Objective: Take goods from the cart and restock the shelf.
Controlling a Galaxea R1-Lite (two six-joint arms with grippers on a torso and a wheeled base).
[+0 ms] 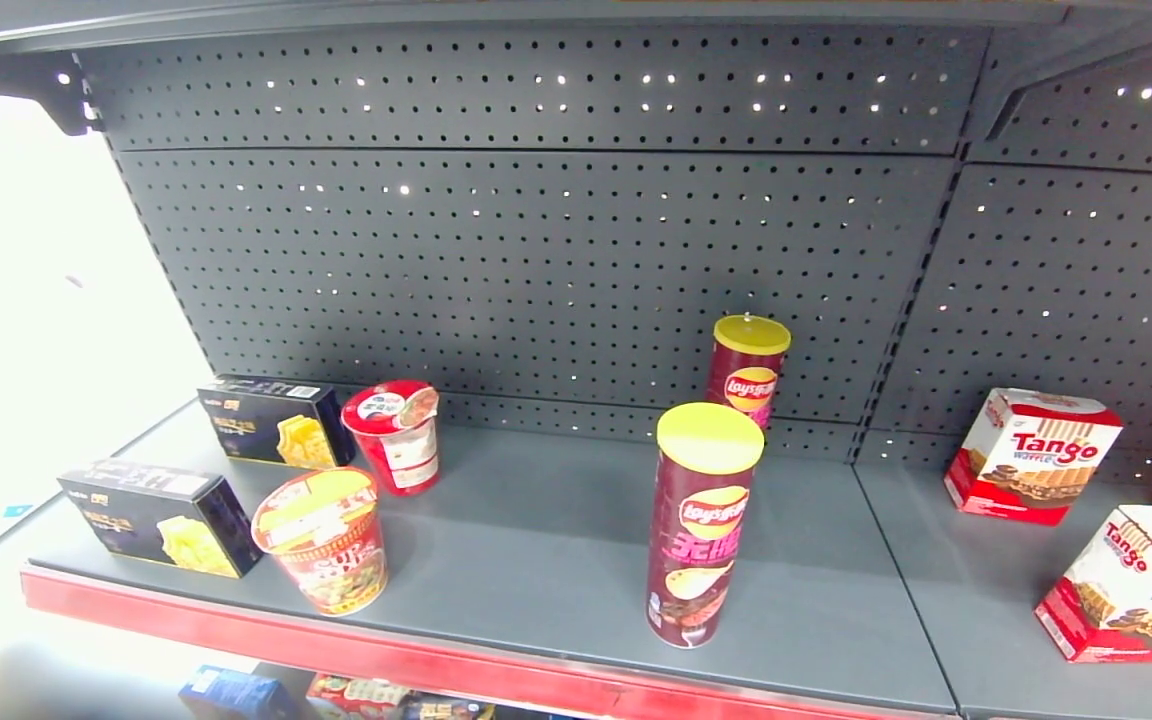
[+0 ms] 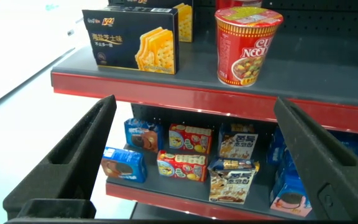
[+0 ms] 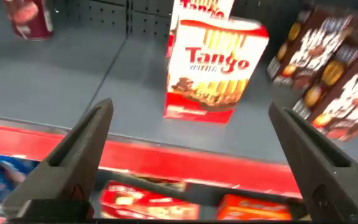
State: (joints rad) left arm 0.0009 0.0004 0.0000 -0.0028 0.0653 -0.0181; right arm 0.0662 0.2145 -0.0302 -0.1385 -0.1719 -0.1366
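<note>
left gripper (image 2: 194, 102) is spread wide with nothing between its dark fingers, held just in front of the red front edge of the shelf (image 1: 536, 560), below the front cracker box (image 2: 135, 40) and the front cup noodle (image 2: 247, 43). right gripper (image 3: 190, 106) is likewise wide apart and empty, facing the front wafer box (image 3: 213, 68), which stands upright near the shelf edge, with brown snack packs (image 3: 334, 81) beside it. on the grey shelf, a second cracker box (image 1: 276, 420) and a second cup noodle (image 1: 396, 435) sit behind the front ones at the robot's left. two chip cans stand upright mid-shelf, front chip can (image 1: 701, 520) and rear chip can (image 1: 746, 370), apart from each other. small snack boxes (image 2: 182, 165) fill the lower shelf (image 2: 166, 190).
</note>
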